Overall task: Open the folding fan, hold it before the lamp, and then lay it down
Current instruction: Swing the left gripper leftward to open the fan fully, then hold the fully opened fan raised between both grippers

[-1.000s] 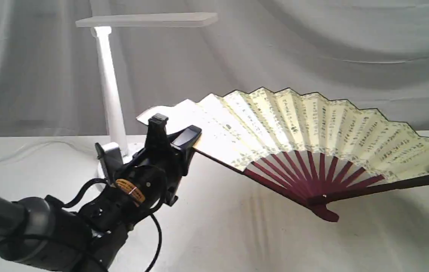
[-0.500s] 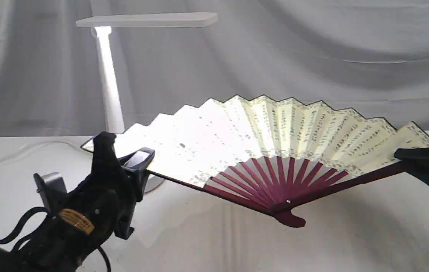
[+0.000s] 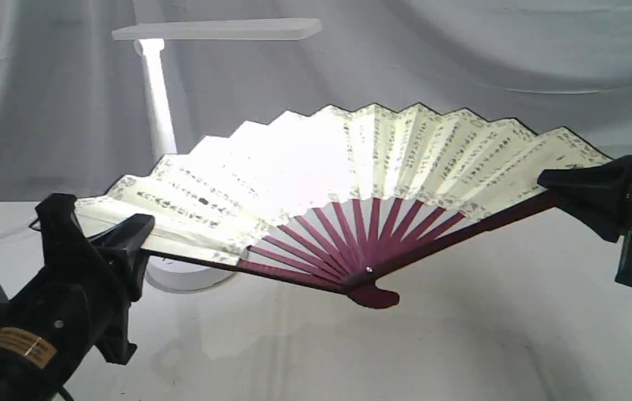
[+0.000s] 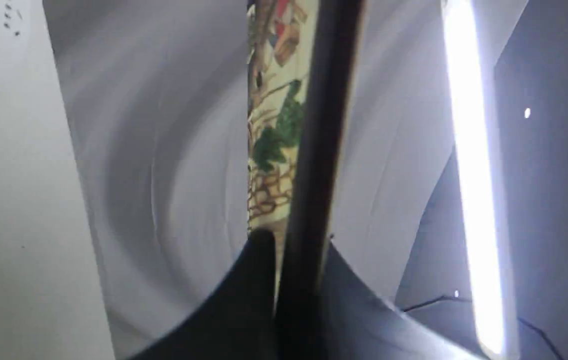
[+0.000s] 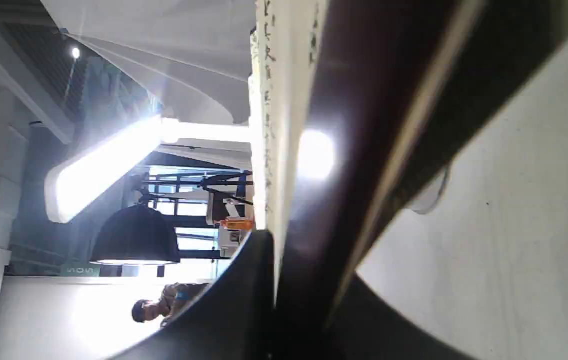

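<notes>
Just behind the folding fan [image 3: 349, 161], the lamp [image 3: 155, 100].

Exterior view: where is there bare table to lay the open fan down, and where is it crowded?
The widest bare stretch of table lies in front of the folding fan, below its pivot, running toward the right claw. It is crowded on the left, where the base of the lamp shows just below the fan's edge, close to the left claw.

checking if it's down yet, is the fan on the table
No, the fan is held in the air by the left gripper and right gripper.
</notes>
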